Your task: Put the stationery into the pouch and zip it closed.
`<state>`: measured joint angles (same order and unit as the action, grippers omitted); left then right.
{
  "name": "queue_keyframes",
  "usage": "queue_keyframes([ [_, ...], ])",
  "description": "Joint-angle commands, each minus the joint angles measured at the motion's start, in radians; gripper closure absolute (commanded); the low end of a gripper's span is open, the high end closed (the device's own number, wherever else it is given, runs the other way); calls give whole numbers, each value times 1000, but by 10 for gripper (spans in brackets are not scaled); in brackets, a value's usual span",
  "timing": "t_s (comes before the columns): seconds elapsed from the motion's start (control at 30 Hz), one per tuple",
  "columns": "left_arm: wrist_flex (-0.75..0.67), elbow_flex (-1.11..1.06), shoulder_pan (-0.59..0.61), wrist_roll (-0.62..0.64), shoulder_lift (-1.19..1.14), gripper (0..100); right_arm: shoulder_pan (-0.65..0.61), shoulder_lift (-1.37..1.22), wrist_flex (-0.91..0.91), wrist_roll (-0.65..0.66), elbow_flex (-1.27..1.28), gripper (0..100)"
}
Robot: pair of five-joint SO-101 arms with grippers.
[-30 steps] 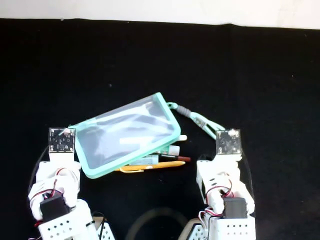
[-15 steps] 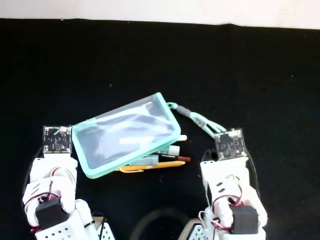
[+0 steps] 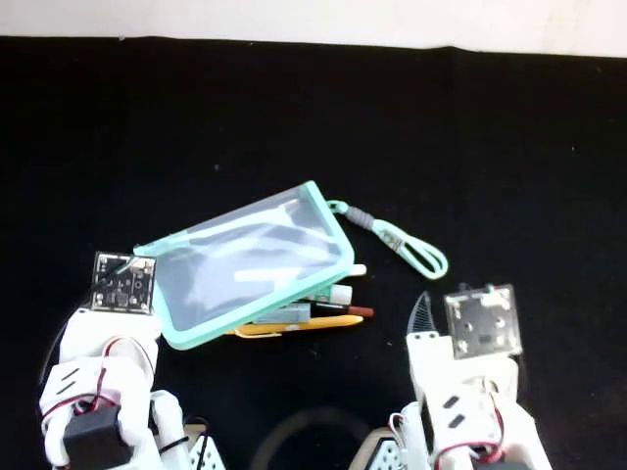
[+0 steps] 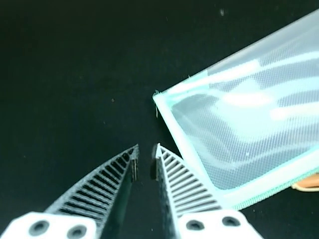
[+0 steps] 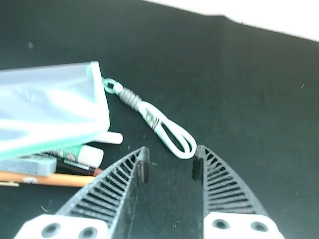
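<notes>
Stationery (image 3: 304, 318), a yellow pen, grey eraser and white tube, pokes from the near edge of the translucent mint-trimmed zip pouch (image 3: 250, 264) lying flat on the black counter (image 3: 490, 147). Loading looks unfinished, so the next move probably needs one hand pinning the pouch while the other pushes items in. The left hand (image 4: 146, 154) sits beside the pouch's corner, fingers nearly together and empty. The right hand (image 5: 171, 162) hangs with fingers apart, just short of the white strap loop (image 5: 152, 118).

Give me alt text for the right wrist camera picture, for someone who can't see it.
The right gripper, open, hovers just short of the white strap loop clipped to a mint-edged pouch on a black table. Stationery pokes out along the pouch's edge.
</notes>
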<state>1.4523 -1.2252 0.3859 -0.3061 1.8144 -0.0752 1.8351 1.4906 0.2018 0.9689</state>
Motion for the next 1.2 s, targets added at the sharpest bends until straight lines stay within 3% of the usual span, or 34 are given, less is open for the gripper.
queue_keyframes([
  [0.0,5,87,-16,-3,-4,920,10,-8,8,12,-99,840],
  [0.17,34,203,-16,-3,-62,919,8,-159,8,11,-232,840],
  [0.47,46,496,-16,-3,-456,919,8,-489,64,11,-541,840],
  [0.73,46,553,-16,-5,-682,919,8,-636,120,20,-579,824],
  [0.87,44,553,-16,-5,-782,919,8,-717,122,81,-579,748],
  [1.17,40,553,-16,-5,-938,919,8,-891,104,255,-578,746],
])
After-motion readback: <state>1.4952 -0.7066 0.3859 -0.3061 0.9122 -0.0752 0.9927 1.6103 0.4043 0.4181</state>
